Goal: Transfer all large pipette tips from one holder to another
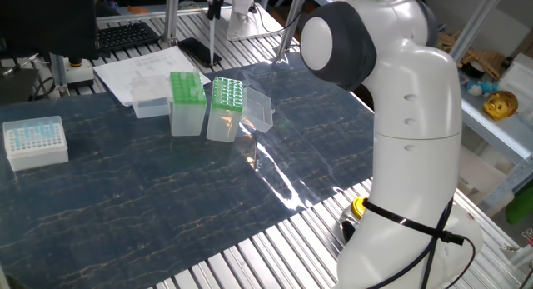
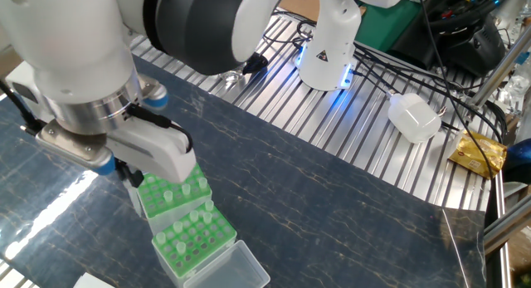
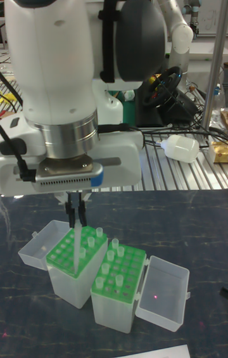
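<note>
Pinches one tip (image 3: 77, 249) in the end effector (image 3: 76, 209), fingers drawn together on its wide upper end. Hangs it point-down over the green rack (image 3: 66, 285) on the left in the tall view, lower end well above the rack's top; not yet in a hole.

Judges the tip very light, stiff but thin-walled, smooth and likely slippery: needs a gentle squeeze, since hard pressure could crack or pop it loose. Best taken at the thick collar, never at the fine point. Must stay upright to meet a hole.

Counts two green racks, touching side by side on the counter (image 1: 166, 189), the second (image 3: 114, 307) beside the first, each with an open clear lid. Counts one tip in the end effector, a few standing in each rack, exact number unreadable. Counts one white box (image 1: 35, 143) of small blue tips, well apart.
</note>
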You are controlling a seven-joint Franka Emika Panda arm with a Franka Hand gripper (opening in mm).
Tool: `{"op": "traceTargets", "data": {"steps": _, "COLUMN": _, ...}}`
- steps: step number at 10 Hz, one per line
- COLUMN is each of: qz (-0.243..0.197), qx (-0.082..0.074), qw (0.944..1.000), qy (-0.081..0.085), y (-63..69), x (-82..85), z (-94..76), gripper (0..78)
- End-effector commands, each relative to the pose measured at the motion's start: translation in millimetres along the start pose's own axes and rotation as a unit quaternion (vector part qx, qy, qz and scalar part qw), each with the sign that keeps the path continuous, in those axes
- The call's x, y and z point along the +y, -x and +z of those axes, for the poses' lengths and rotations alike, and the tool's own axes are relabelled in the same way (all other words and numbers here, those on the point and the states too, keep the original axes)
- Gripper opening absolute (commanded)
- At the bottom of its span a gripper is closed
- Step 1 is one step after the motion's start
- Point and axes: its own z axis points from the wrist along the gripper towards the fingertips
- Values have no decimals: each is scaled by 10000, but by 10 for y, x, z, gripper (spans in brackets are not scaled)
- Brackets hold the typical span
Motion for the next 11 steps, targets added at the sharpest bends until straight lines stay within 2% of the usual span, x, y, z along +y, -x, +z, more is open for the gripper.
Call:
{"op": "traceTargets", "data": {"steps": 1, "qz": -43, "qx": 24, "qw": 10000, "qy": -2, "y": -92, "x": -40, "z": -37, "gripper": 11}}
{"op": "traceTargets", "data": {"steps": 5, "qz": -40, "qx": 36, "qw": 10000, "qy": 0, "y": -194, "x": -34, "z": -22, "gripper": 11}}
{"op": "traceTargets", "data": {"steps": 11, "qz": -50, "qx": -2, "qw": 10000, "qy": 53, "y": -290, "x": -84, "z": 139, "gripper": 11}}
